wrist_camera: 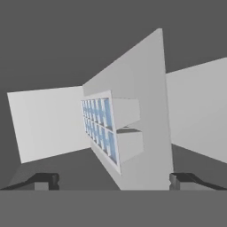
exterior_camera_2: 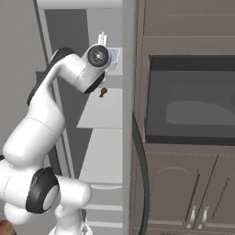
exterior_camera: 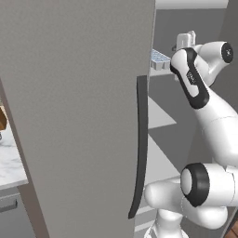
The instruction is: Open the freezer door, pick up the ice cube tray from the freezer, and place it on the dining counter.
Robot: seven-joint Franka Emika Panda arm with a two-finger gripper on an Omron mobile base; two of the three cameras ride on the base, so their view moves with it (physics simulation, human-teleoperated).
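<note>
The tall flat grey freezer door (exterior_camera: 79, 116) with its long dark curved vertical handle (exterior_camera: 138, 148) stands swung open, showing pale shelves (exterior_camera_2: 103, 108) inside the compartment. The small pale blue-grey ice cube tray (wrist_camera: 99, 128), with 2 rows of little square cups, lies on an upper shelf and appears rolled on its side in the hand view. The white arm reaches up into the compartment, and its jaws (wrist_camera: 113, 179) stand wide apart in front of the tray, near it but not touching, holding nothing. A marble-topped counter (exterior_camera: 9, 162) shows at the left edge of the left base view.
</note>
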